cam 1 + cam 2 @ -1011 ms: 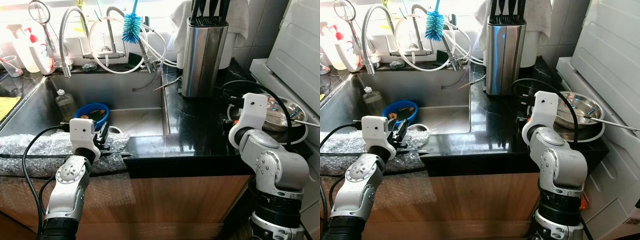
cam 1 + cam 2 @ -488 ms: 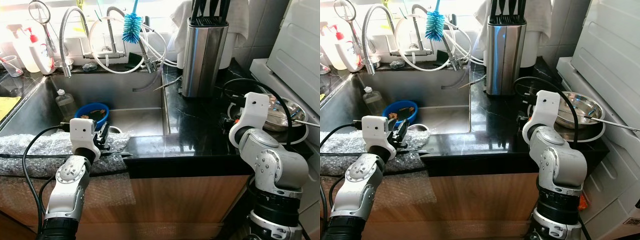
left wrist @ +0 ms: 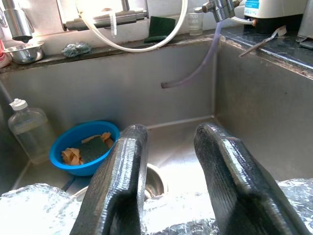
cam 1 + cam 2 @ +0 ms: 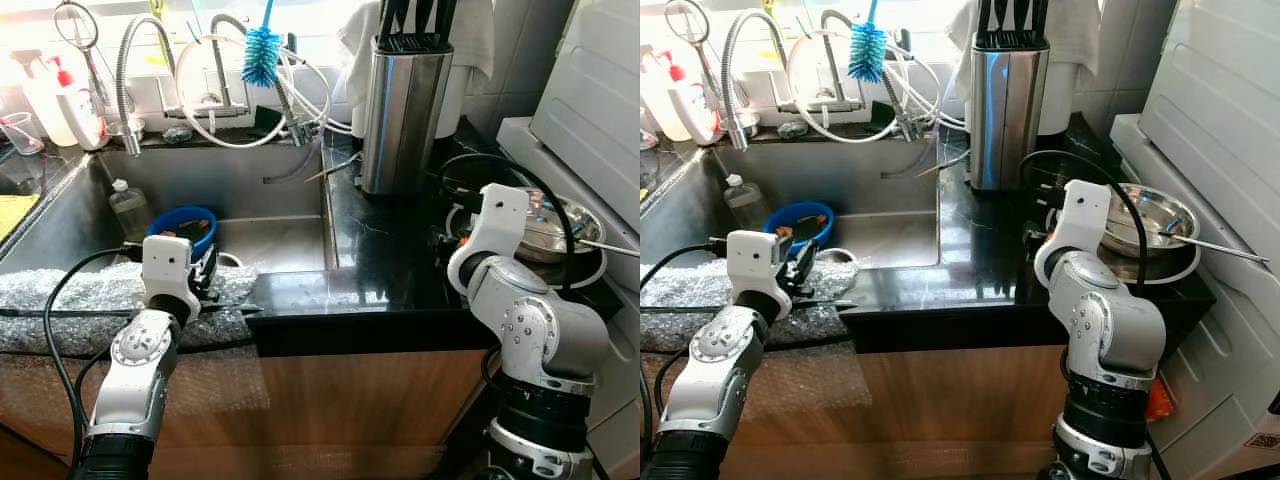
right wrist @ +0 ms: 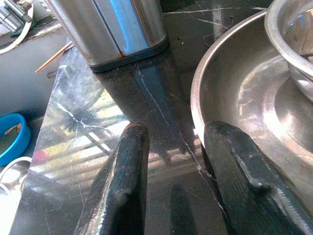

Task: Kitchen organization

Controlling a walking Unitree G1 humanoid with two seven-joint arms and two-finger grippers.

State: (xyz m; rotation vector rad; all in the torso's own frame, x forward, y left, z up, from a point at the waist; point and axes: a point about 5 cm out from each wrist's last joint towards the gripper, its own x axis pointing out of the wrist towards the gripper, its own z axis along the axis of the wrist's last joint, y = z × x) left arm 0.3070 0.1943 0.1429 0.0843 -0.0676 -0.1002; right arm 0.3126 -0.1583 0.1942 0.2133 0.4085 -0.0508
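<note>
Right gripper stood with its two black fingers parted and nothing between them, low over the black counter just beside the rim of the wide steel pan, with the steel knife block a little beyond on the same counter. A smaller steel bowl sat inside the pan, and a thin metal handle stuck out of it away from the block. By my reading the step in hand was a slight shift left, away from the pan, during tidying; the next move would call for the parted fingers to straddle the rim and close on it, though which piece was meant is only a guess. Left gripper was likewise parted and empty, held over the bubble wrap at the sink's front edge, well apart from the block, with a blue bowl and a clear bottle down in the sink.
</note>
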